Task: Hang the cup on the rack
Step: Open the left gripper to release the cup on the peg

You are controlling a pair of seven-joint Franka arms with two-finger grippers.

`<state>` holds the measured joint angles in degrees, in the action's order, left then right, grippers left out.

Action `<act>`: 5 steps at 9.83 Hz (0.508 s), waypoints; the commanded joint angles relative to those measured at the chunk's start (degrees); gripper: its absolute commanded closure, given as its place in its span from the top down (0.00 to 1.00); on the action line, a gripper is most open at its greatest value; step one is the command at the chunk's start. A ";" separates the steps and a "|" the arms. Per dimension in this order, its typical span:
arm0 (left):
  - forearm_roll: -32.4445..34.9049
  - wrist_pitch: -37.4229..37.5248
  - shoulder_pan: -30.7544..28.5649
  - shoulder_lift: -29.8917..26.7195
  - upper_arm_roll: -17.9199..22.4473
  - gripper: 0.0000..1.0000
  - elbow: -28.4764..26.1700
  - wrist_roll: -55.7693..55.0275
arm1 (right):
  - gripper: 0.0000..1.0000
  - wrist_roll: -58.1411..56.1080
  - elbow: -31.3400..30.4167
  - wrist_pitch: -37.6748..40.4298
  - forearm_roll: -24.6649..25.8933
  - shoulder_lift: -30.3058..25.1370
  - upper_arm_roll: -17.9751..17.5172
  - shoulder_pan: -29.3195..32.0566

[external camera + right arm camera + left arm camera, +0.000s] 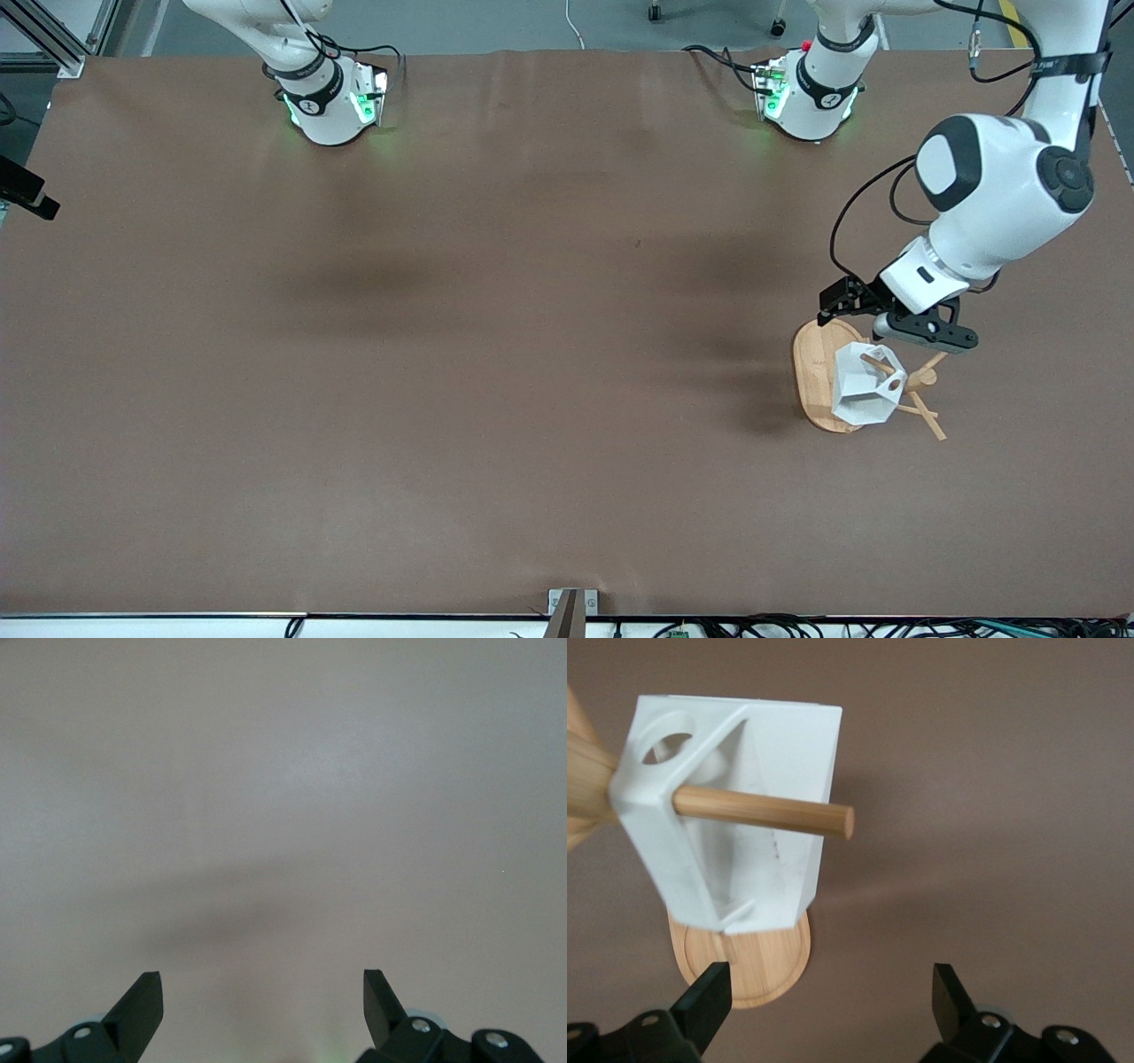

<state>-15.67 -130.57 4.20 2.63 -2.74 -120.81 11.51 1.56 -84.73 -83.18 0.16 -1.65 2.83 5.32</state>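
The white faceted cup [864,385] hangs by its handle hole on a slanted peg of the bamboo rack [811,370], at the left arm's end of the table. In the left wrist view the peg [775,811] passes through the cup's handle [744,842], above the rack's oval base [762,961]. My left gripper [886,317] is open and empty just above the rack, apart from the cup; its fingers [709,997] stand wide in the left wrist view. My right gripper [263,997] is open and empty over bare table; it does not show in the front view.
The brown table [496,354] stretches wide toward the right arm's end. Both arm bases [328,102] stand along the edge farthest from the front camera. A small metal bracket [571,611] sits at the edge nearest that camera.
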 commanded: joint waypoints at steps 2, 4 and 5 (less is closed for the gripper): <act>0.03 14.58 -2.53 -2.89 -0.34 1.00 6.52 -7.62 | 1.00 -0.59 0.26 0.47 0.19 -0.02 -0.81 1.01; 12.08 24.44 -3.06 -2.90 -1.90 1.00 15.48 -12.45 | 1.00 -0.24 0.26 0.29 0.19 -0.02 -0.72 0.83; 14.16 28.14 -5.58 -2.90 -3.75 1.00 18.48 -12.13 | 1.00 -0.24 0.26 0.38 0.19 -0.02 -0.72 0.57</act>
<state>-5.19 -106.74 1.02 -2.13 -4.06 -106.05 0.38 1.56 -84.73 -83.17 0.16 -1.65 2.81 5.32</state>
